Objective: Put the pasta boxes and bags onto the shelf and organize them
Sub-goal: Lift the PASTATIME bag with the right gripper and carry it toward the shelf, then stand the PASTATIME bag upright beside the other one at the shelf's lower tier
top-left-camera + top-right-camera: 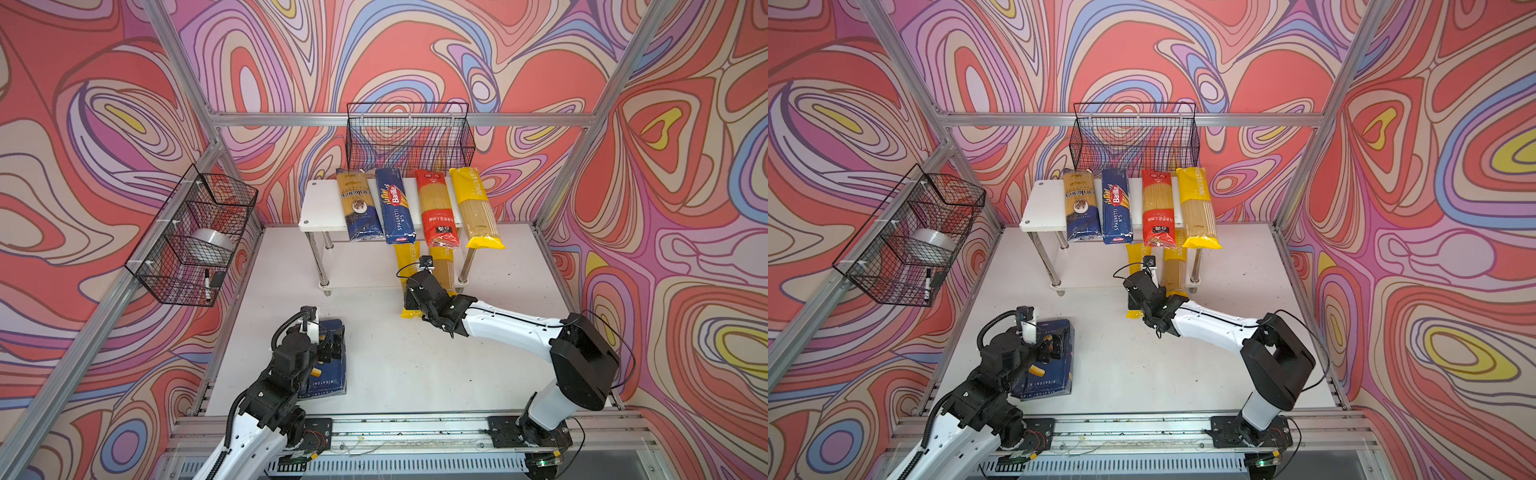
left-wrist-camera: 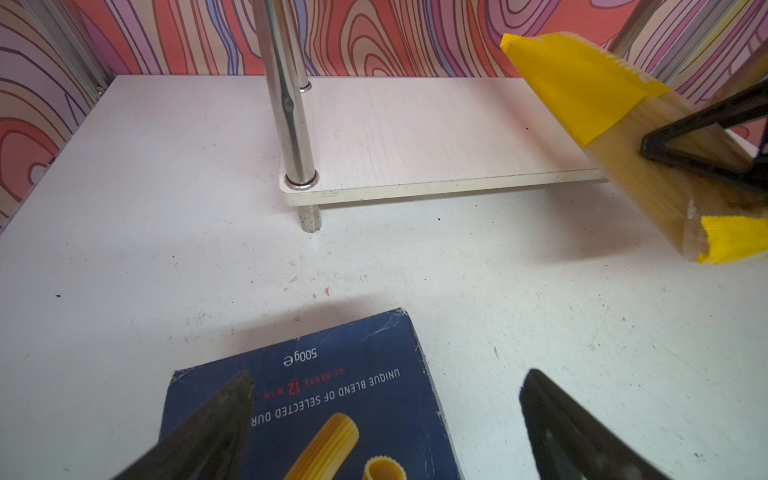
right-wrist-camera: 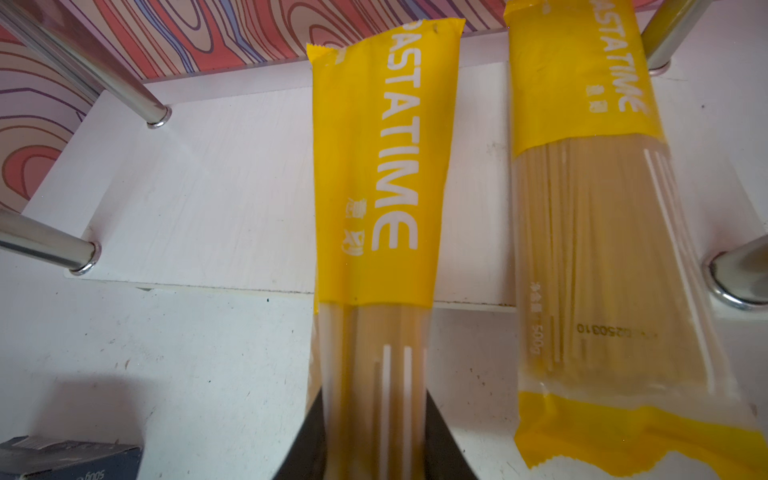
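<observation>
Currently right gripper (image 3: 374, 432) clamping near end of long yellow plastic PASTATIME spaghetti bag (image 3: 374, 174); far end reaching over lower board of white two-tier chrome-legged shelf (image 3: 199, 187), beside second yellow bag (image 3: 602, 249). Left gripper (image 2: 386, 376) hovering open above wide dark blue rigatoni carton (image 2: 357, 403), near front-left corner of worktop (image 1: 415, 374). Step, likely: seating bag. Next: pushing deeper, keeping parallel.

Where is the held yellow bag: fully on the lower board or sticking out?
Sticking out: the yellow bag has only its printed end over the lower board; the right claw holds the rest beyond the edge.
</observation>
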Robot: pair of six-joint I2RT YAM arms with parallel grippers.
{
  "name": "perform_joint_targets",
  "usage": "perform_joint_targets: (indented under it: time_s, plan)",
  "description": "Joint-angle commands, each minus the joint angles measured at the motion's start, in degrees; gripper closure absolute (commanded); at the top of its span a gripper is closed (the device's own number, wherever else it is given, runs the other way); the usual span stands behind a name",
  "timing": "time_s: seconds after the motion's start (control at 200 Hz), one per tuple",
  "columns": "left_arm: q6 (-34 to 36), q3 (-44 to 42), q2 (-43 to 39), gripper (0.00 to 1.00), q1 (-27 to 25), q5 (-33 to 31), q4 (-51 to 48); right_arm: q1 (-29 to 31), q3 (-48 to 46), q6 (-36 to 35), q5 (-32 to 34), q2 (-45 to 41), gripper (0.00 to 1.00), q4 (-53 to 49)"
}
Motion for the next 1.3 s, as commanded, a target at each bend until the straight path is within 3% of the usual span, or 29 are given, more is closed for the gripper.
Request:
perform_joint_targets:
  time_s: [0.0, 0.29, 1.297]
  plan:
    - [0.8, 0.5, 0.1, 0.0, 0.4, 0.1, 0.6, -1.7, 2.7, -0.7, 2.9, -1.6, 1.0, 8.4]
    - [0.7, 0.5, 0.1, 0.0, 0.4, 0.0, 0.5, -5.7, 3.0, 0.1, 2.5, -0.8, 1.0, 10.4]
    - [0.7, 0.7, 1.0, 0.0, 0.3, -0.2, 0.6, -9.2, 8.2, 0.7, 0.0, 11.0, 1.0, 12.7]
